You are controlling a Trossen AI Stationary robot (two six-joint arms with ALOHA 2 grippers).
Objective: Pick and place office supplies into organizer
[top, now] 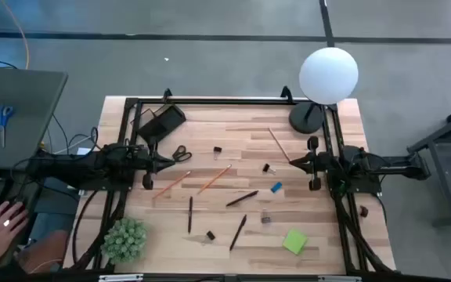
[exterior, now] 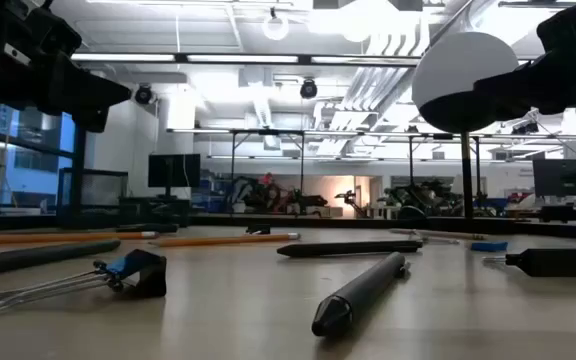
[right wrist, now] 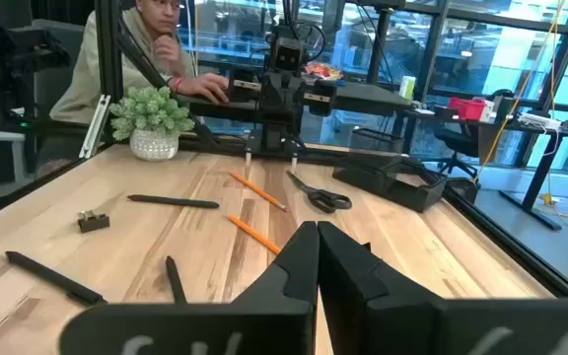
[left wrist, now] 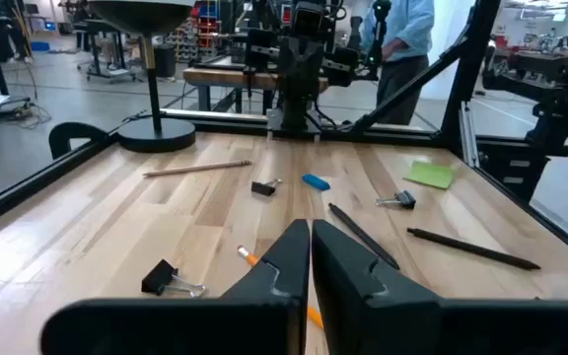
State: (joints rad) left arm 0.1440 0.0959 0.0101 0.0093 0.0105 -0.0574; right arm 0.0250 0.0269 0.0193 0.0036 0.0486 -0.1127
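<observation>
Fingers of both arms pressed together, empty; pencils, pens, organizer lie on table between, untouched.

arms: dark, jointed, black cables | left gripper: matte black angular fingers | right gripper: same

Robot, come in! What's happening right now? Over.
Left gripper and right gripper shut, empty, at table sides. Pens, pencils, clips scattered. Organizer at far left corner. Nothing blocking.
</observation>
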